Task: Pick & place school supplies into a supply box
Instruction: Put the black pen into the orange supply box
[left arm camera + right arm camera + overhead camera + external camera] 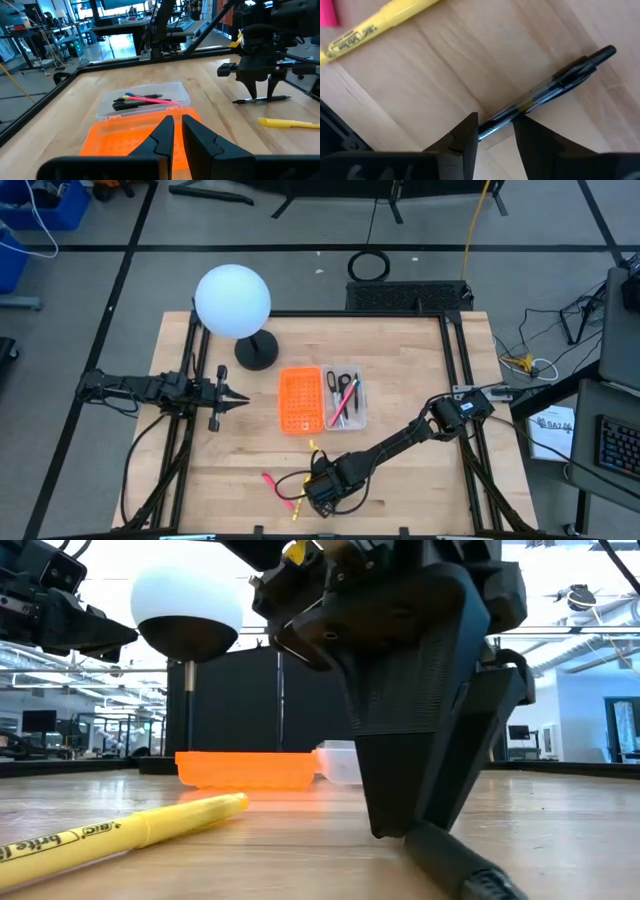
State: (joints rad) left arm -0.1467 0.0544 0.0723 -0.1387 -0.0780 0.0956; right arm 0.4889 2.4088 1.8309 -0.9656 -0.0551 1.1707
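My right end effector (495,131) was down at the near edge of the worktop (420,380), fingers parted and straddling the dark pen (547,87), not yet closed on it. The pen lay flat on the wood, slim, stiff, light and glossy, so I judged it liable to roll or slip; taking it across the barrel near the middle looked safest. The yellow highlighter (375,27) lay just beside, apart from the pen, and a pink one (270,479) sat nearby. The supply box (145,100) stood mid-worktop, touching the orange tray (300,400), already holding scissors (332,380) and a pink pen (155,100). The box was shallow-walled, so the drop would need little height. Open wood lay between me and it. My left end effector (177,135), fingers nearly together and holding nothing, waited by the orange tray, near the white globe lamp (232,302).
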